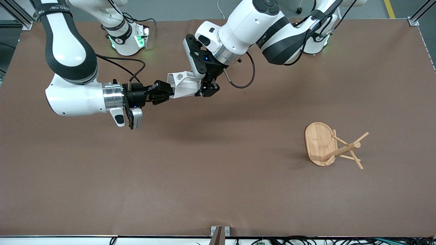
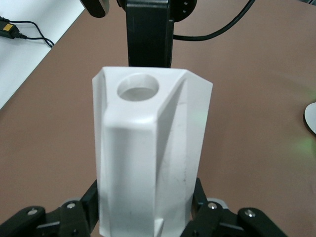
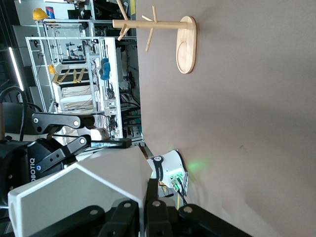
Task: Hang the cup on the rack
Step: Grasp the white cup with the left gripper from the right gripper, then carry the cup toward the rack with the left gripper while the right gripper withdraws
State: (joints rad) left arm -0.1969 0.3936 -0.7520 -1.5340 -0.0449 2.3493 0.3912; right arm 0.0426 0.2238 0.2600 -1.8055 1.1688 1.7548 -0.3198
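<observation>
Above the brown desk, toward the robots' end and roughly midway between the two bases, both hands met on the cup. The left hand, reaching down from the arm whose base stood at the left arm's end of the desk, was clamped on one end of the cup; in the left wrist view its black fingers pressed against the white faceted body from either side. The right hand, extended level from the right arm, was clenched on the other end of the cup, with its dark fingers closed against the cup wall in the right wrist view. The cup was held off the desk between the two hands, lying roughly on its side, with the blocky handle and its round hole turned upward and toward the right hand. The rack stood on the desk well apart from both hands, toward the left arm's end and nearer to the front camera. It rested upright on its oval base, with the central post rising from it and thin pegs angling outward; none of the pegs carried anything.
</observation>
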